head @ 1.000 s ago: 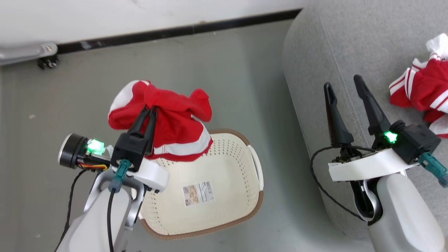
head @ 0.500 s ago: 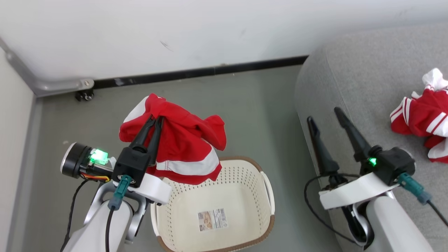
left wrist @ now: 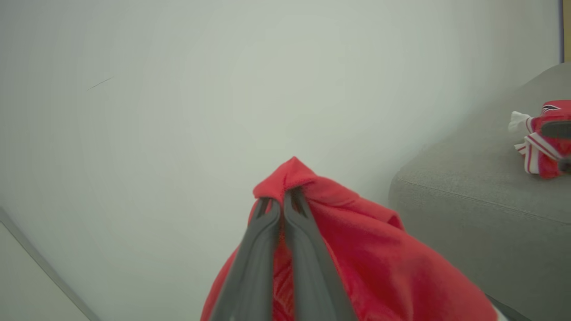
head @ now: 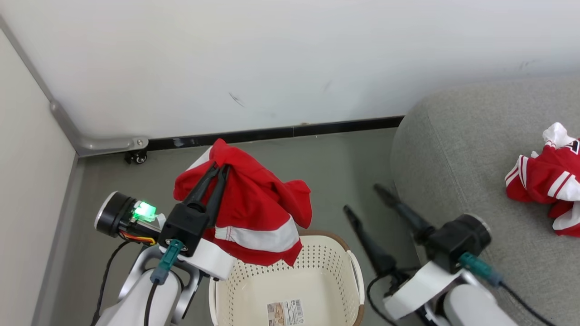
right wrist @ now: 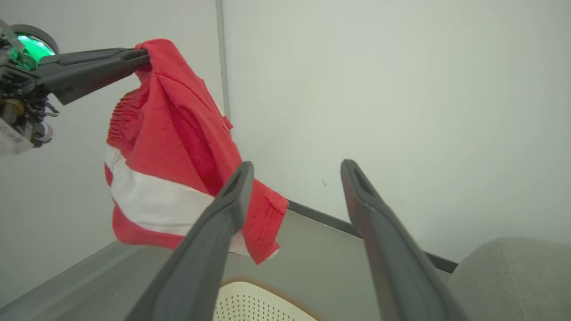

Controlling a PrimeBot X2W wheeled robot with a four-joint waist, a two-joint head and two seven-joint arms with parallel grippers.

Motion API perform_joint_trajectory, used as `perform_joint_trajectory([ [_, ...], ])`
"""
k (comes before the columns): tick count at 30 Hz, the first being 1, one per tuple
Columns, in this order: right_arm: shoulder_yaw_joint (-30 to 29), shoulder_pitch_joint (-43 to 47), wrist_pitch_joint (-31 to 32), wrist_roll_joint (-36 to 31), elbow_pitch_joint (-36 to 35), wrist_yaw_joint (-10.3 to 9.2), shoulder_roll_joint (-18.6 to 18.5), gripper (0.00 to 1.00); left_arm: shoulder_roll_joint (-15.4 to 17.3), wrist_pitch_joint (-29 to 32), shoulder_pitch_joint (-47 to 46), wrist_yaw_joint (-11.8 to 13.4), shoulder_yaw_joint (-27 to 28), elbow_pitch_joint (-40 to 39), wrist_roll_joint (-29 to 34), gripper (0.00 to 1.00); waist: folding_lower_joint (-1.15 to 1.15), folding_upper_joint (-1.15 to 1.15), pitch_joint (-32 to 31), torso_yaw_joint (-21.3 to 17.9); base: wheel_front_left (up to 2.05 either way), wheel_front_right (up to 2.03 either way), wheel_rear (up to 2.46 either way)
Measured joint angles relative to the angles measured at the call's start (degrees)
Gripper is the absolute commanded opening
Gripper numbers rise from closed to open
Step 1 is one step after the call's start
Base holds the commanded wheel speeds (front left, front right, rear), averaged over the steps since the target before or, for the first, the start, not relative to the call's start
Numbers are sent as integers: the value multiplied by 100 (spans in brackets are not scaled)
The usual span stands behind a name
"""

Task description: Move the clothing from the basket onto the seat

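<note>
My left gripper (head: 220, 168) is shut on a red garment (head: 253, 213) with a white band, which hangs in the air above the far rim of the cream basket (head: 335, 276). The same garment (left wrist: 357, 249) drapes over my shut left fingers (left wrist: 267, 249) in the left wrist view. In the right wrist view the garment (right wrist: 169, 147) dangles left of my open right gripper (right wrist: 296, 167). My right gripper (head: 362, 199) stands open and holds nothing, between the basket and the grey seat (head: 457, 149). A second red and white garment (head: 543, 176) lies crumpled on the seat.
A white wall (head: 272, 59) with a black skirting strip (head: 281, 132) runs behind the basket. A metal bracket and small caster (head: 136, 156) sit in the left corner. Grey floor (head: 349, 167) lies between basket, wall and seat. A paper label (head: 285, 312) shows on the basket's bottom.
The head camera has tilted up, so wall fills more of the view. My right gripper has swung left off the seat toward the basket. The left gripper still holds the garment.
</note>
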Motion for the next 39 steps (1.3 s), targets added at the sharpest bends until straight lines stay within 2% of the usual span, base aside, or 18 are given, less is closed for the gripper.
perform_joint_trajectory([
  [9,1157,101,331,179,-189,0,-300,100,-74,-1,19,-112,-158,64,-43,0,0,0,-317,55,0,0,0],
  [18,1771,114,511,401,-257,0,-530,100,-176,-1,16,-254,-297,213,-43,0,0,0,-536,63,0,0,0],
  [28,2198,-162,568,-69,-177,1,-805,100,-279,41,-23,-307,-394,266,-43,0,0,0,-643,63,0,0,0],
  [32,2214,-355,567,-291,-76,1,-829,100,-352,96,-89,-354,-457,278,-43,0,0,0,-648,77,0,0,0],
  [39,2094,-397,550,-313,104,0,-804,100,-400,158,-153,-397,-533,282,-43,0,0,0,-646,124,0,0,0],
])
